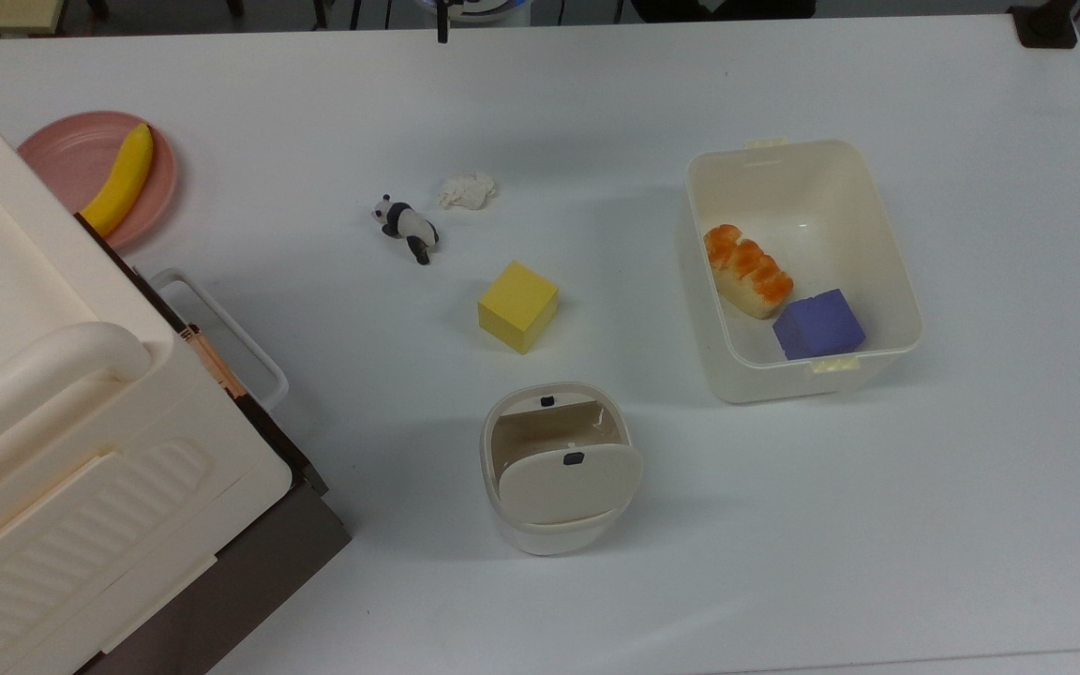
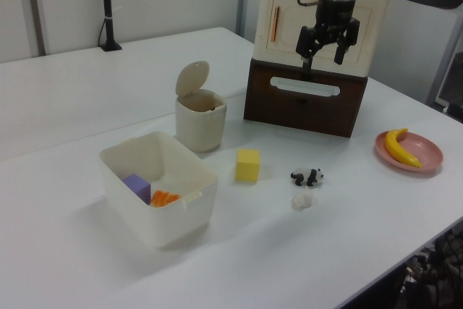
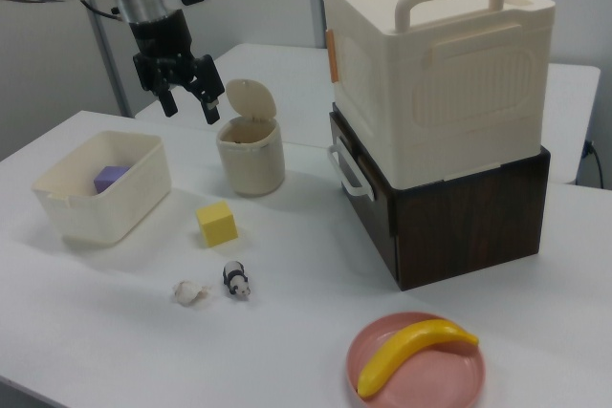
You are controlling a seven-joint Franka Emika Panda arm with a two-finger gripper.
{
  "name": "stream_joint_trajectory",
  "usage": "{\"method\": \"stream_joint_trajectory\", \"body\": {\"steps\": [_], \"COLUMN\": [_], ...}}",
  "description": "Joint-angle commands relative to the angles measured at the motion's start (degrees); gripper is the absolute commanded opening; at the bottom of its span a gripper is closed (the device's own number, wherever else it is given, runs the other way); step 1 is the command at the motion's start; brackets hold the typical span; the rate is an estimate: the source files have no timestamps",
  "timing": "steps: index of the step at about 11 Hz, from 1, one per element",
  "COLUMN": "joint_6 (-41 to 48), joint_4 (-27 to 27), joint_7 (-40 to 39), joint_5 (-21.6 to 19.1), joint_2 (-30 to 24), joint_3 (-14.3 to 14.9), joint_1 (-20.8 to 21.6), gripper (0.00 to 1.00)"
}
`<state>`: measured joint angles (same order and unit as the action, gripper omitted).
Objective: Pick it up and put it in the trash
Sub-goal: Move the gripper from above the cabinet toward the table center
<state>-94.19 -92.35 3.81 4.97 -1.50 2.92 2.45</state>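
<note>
The tissue (image 1: pixel 468 191), a crumpled white wad, lay on the smooth white table (image 1: pixel 877 525) just beside the glossy panda (image 1: pixel 406 226), to the panda's right in the top view. The round cream plastic bin (image 1: pixel 554 469) stood nearer, past a matte yellow cube (image 1: pixel 517 306), its flap lid tipped open and marked with a small black dot. The gripper (image 3: pixel 187 96) hung high above the table, its black fingers spread wide and empty. No writing was legible.
</note>
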Motion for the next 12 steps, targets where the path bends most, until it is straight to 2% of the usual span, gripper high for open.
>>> {"method": "stream_joint_trajectory", "body": {"steps": [1,3,10,11,12], "joint_6": [-3.4,-1.4,1.1,0.8,-1.0], "joint_4": [-0.1,0.6,0.5,-0.2,-3.7], "joint_7": [-1.9,2.1,2.9,2.9,3.0], "joint_5": [-1.7,-1.6,-1.9,-2.2,-3.8], "joint_2": [1.2,1.5,1.2,0.6,-1.6], "joint_3": [0.3,0.2,-0.2,-0.4,-2.0], "joint_1": [0.0,-0.1,-0.7,-0.9,-2.3], "gripper": [1.0,1.0,1.0,1.0,1.0]}}
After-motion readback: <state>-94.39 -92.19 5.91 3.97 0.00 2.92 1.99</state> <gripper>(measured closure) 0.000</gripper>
